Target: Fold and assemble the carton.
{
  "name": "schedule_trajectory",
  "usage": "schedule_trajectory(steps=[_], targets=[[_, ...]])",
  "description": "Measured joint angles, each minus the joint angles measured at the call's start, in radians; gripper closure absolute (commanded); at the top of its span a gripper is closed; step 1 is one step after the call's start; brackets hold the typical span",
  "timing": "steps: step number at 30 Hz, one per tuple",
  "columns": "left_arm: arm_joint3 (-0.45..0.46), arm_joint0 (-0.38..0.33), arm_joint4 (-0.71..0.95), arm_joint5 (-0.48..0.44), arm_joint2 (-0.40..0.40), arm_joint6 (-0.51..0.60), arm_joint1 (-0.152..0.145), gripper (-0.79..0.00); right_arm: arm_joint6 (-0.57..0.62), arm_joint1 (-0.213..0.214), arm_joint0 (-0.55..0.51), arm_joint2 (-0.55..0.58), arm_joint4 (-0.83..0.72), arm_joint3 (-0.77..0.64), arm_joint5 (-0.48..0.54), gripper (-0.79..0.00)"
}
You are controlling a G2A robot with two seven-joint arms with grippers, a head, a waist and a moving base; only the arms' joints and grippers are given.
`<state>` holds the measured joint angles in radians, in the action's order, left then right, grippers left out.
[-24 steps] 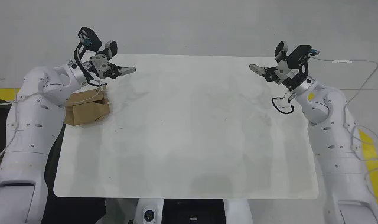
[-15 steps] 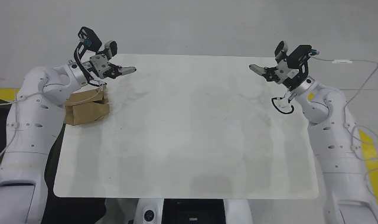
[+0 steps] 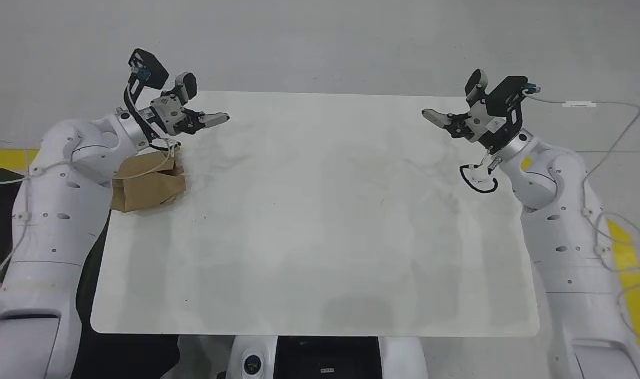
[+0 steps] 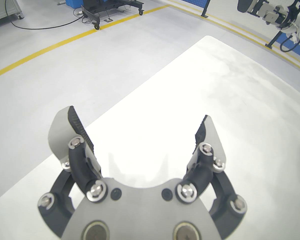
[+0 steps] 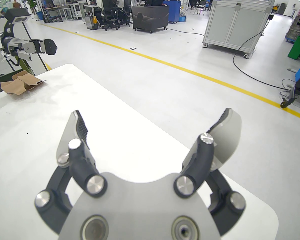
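1. The left arm has drawn back a little toward the table's far left corner, and its wrist has tilted slightly.
2. The left gripper has shifted a touch with it, jaws still spread.
3. The forearm now covers slightly more of the carton's left side.

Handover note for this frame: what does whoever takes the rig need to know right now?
Left gripper: open, holding nothing, above the table's far left corner, apart from the carton.
Right gripper: open, holding nothing, above the far right corner.
Carton: brown cardboard, lying low with its flaps loose at the table's left edge, beside the left arm.
Done: nothing visible; neither gripper touches the carton.
Left: grasp the carton, probably bring it toward the middle, then fold and assemble it.
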<state>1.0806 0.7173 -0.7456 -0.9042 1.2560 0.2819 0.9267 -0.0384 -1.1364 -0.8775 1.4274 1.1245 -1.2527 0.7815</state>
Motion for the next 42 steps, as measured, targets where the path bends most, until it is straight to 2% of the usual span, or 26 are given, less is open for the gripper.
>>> schedule_trajectory(steps=[3, 10, 13, 19, 24, 28, 42], targets=[[-0.029, -0.006, 0.184, 0.018, 0.006, 0.116, -0.001, -0.785, 0.0, 0.0, 0.0, 0.0, 0.0, 0.0, 0.0, -0.785], [-0.07, -0.05, 0.746, 0.152, 0.049, 0.517, -0.017, -0.785, 0.0, 0.0, 0.0, 0.0, 0.0, 0.0, 0.0, -0.785], [-0.083, -0.058, 0.907, 0.193, 0.075, 0.635, -0.026, -0.785, 0.0, 0.0, 0.0, 0.0, 0.0, 0.0, 0.0, -0.785], [-0.123, -0.074, 1.128, 0.278, 0.111, 0.811, -0.037, -0.785, 0.0, 0.0, 0.0, 0.0, 0.0, 0.0, 0.0, -0.785], [-0.192, -0.104, 1.218, 0.347, 0.133, 0.894, -0.043, -0.785, 0.0, 0.0, 0.0, 0.0, 0.0, 0.0, 0.0, -0.785], [-0.259, -0.138, 1.248, 0.361, 0.142, 0.943, -0.047, -0.785, 0.0, 0.0, 0.0, 0.0, 0.0, 0.0, 0.0, -0.785], [-0.501, -0.258, 1.09, 0.348, 0.151, 0.929, -0.076, -0.785, 0.0, 0.0, 0.0, 0.0, 0.0, 0.0, 0.0, -0.785]])
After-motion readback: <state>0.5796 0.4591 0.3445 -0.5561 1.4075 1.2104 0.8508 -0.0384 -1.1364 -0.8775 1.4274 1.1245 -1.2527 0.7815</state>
